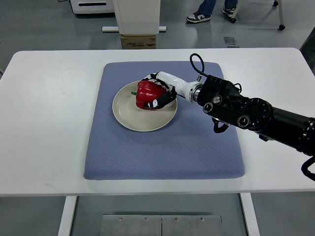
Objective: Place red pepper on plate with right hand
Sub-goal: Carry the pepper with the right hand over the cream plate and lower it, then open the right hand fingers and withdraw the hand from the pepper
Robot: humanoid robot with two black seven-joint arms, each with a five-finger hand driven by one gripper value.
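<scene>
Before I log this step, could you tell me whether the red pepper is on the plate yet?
On it: the red pepper lies over the plate, with the right hand wrapped round it. Whether it touches cannot be told.

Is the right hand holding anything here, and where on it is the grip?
The right hand grips the red pepper around its body, on the side away from the green stem, over the plate.

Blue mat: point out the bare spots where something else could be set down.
Free: the blue mat near the plate, its left strip, and white table beyond. Crowded: the plate, where the right hand grips the red pepper.
</scene>
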